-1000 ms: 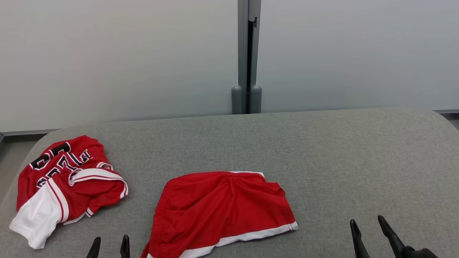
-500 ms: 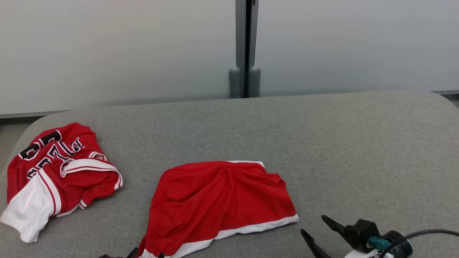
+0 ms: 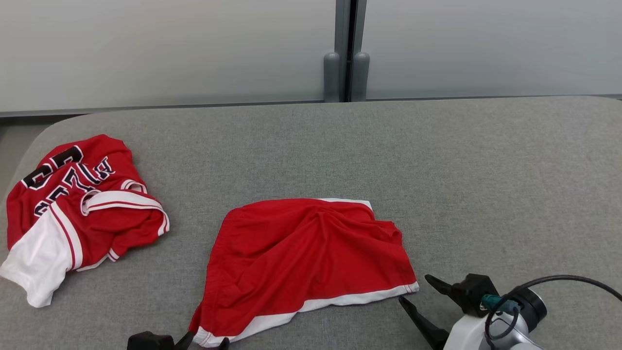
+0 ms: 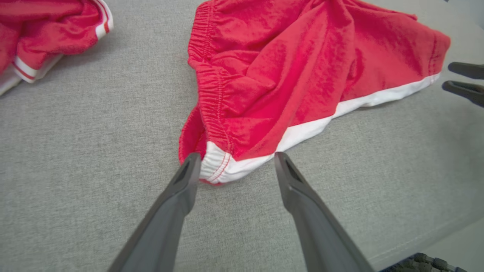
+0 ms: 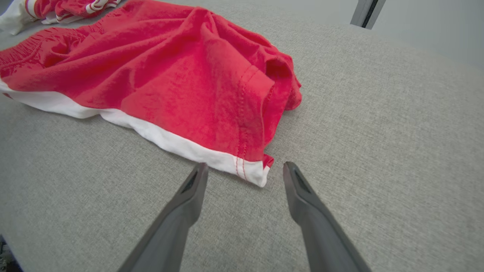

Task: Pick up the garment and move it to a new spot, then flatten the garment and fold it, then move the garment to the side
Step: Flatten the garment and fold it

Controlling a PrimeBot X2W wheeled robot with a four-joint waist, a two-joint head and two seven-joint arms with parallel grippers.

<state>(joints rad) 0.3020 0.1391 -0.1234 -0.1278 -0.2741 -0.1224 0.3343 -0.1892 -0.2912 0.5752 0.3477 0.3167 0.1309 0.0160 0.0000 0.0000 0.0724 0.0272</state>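
So the red shorts with a white hem band [image 3: 306,262] are lying on the grey fabric-covered table [image 3: 486,170], spread out but pretty rumpled, with creases bunched toward their far edge. Off to the shorts' left, well apart, there's a crumpled red-and-white basketball jersey with black lettering [image 3: 82,214].

The left gripper [image 4: 237,158] is down at the shorts' near-left corner, where the elastic waistband meets the white band. Its jaws are wide apart with that corner sitting right between the fingertips, nothing pinched. Can't tell if a finger is actually touching the cloth.

The right gripper [image 5: 245,165] is at the shorts' near-right corner, jaws spread too, and the white hem tip sits just ahead of the gap.
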